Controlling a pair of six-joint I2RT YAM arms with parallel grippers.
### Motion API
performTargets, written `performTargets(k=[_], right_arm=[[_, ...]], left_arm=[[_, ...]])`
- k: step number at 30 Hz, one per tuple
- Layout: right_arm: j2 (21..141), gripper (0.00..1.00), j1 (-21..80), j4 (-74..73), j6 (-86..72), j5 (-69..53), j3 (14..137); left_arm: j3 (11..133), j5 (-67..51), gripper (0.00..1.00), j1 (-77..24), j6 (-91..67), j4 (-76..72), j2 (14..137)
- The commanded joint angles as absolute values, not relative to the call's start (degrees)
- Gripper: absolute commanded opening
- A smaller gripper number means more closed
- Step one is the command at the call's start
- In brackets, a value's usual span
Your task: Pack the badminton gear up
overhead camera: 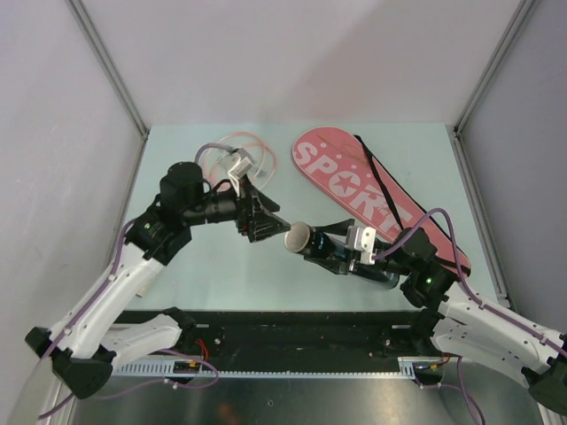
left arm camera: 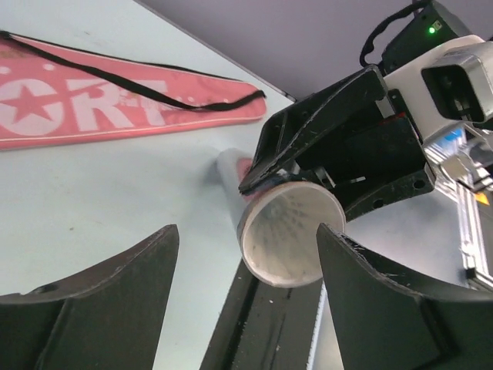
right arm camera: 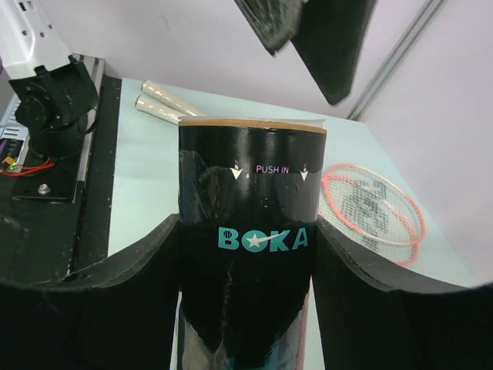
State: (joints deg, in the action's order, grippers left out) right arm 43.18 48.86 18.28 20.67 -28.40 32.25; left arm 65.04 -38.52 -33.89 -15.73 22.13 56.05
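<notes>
My right gripper (right arm camera: 246, 247) clamps the long black cylindrical tube (right arm camera: 254, 154), mouth aimed at my nearby open, seemingly empty left gripper (left arm camera: 246, 239).

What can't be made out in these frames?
- No shuttlecocks clearly visible in any view.
- Inside of tube: left wrist shows only its mouth.
- Middle of tube: top view, hidden by right claw.
- Part of racket: top view, covered by left arm; handle unseen.
- Lettering on cover: left wrist, cut by left edge.

One tube (right arm camera: 250, 193), one pink cover (overhead camera: 354, 181), two rackets (right arm camera: 373, 204) with frames overlapped, their two pale handles (right arm camera: 158, 108) side by side.
</notes>
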Motion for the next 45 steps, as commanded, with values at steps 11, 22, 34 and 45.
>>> performTargets(k=[11, 22, 34, 45], right_arm=[[44.47, 0.00, 52.29, 24.44, 23.46, -33.05, 34.72], [46.49, 0.00, 56.69, 29.52, 28.65, -30.85, 34.89], [39.90, 0.00, 64.07, 26.02, 28.30, -29.88, 35.86], [38.94, 0.00, 60.65, 18.64, 28.66, -29.17, 35.42]], left_arm=[[72.32, -40.43, 0.39, -45.51, -16.60, 22.15, 77.06], [70.49, -44.30, 0.26, -51.14, -14.50, 22.06, 83.40], [67.24, -48.07, 0.50, -49.83, -10.91, 22.15, 79.46], [66.18, -48.78, 0.66, -44.83, -10.63, 22.06, 66.98]])
